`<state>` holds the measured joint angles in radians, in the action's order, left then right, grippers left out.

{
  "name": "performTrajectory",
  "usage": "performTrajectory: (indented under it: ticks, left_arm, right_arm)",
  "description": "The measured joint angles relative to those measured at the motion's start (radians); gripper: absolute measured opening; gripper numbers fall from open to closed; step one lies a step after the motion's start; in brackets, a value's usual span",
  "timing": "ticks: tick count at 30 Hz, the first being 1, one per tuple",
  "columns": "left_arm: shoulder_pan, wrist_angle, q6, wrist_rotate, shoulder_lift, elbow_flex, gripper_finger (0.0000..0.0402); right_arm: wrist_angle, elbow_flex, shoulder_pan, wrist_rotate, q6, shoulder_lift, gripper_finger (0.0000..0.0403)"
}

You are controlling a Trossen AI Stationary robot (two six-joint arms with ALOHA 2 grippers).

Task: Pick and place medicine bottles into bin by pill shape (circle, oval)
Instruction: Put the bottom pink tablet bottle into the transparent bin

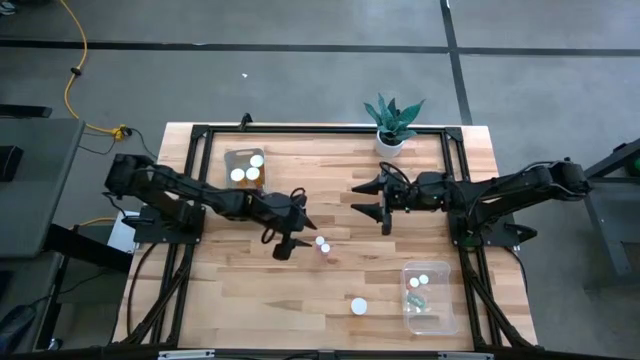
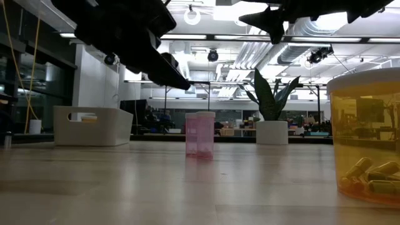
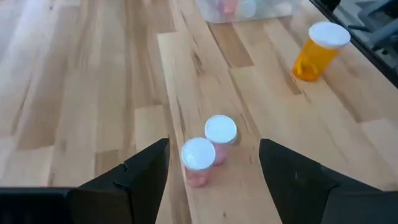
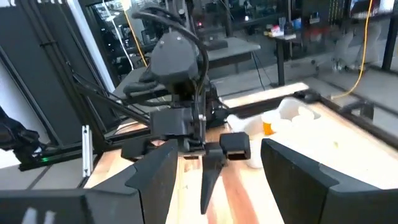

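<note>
High view, left arm: the left gripper reaches over the middle of the wooden table, fingers spread and holding nothing, just beside two pink bottles standing close together.
High view, right arm: the right gripper hangs over the table's far half, near the potted plant, jaws parted and empty.
High view, bins: a white bin on the left arm's side holds white-capped bottles; a clear bin on the right arm's near side holds a few more.
High view, loose bottle: an orange bottle stands alone near the table's front edge, between the pair and the second bin.
Low view, table: the pink pair stands upright, side by side, mid-table; the orange bottle looms close to the camera, oblong capsules showing at its bottom.
Low view, background: a white bin and the plant in its white pot sit farther back; both arms hang dark overhead.
Left wrist view: the two dark fingers stand wide apart, with the two white-capped pink bottles on the table between and beyond them, untouched; the orange bottle stands well apart, near a clear bin.
Right wrist view: the right arm's own fingers are spread and empty; the left arm shows across the table, with white-capped bottles behind it.
</note>
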<state>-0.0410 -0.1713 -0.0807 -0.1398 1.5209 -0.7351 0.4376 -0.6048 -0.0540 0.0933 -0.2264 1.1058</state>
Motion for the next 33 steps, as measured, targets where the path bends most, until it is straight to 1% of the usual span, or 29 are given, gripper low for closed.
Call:
performTrajectory:
  ticks: [3, 5, 7, 10, 13, 16, 20, 27, 33]
  left_arm:
    - [-0.007, 0.007, 0.035, 0.001, -0.005, -0.001, 0.0238]
    - [-0.019, 0.030, 0.065, 0.002, -0.037, -0.001, 0.0238]
    - [-0.034, 0.069, 0.080, 0.002, -0.098, -0.001, 0.0238]
    - [-0.060, 0.100, 0.100, 0.011, -0.201, -0.001, 0.0238]
    - [-0.077, 0.097, 0.119, 0.061, -0.312, -0.001, 0.0238]
    - [-0.086, 0.098, 0.122, 0.132, -0.414, 0.001, 0.0238]
    - [-0.086, 0.098, 0.122, 0.209, -0.522, 0.002, 0.0238]
    - [-0.085, 0.101, 0.153, 0.234, -0.658, 0.002, 0.0238]
    - [-0.083, 0.116, 0.157, 0.234, -0.699, 0.002, 0.0238]
  right_arm:
    - [-0.088, 0.000, -0.011, 0.000, -0.063, 0.015, 0.0224]
    - [-0.152, -0.010, -0.031, 0.003, -0.068, 0.039, 0.0224]
    - [-0.229, -0.044, -0.058, 0.004, -0.062, 0.076, 0.0224]
    - [-0.358, -0.125, -0.092, 0.007, -0.042, 0.169, 0.0224]
    - [-0.476, -0.213, -0.117, 0.027, -0.031, 0.280, 0.0224]
    - [-0.502, -0.277, -0.133, 0.028, -0.033, 0.385, 0.0224]
    - [-0.503, -0.350, -0.149, 0.028, -0.086, 0.502, 0.0224]
    - [-0.508, -0.429, -0.178, 0.027, -0.201, 0.622, 0.0224]
    - [-0.509, -0.466, -0.189, 0.029, -0.221, 0.696, 0.0224]
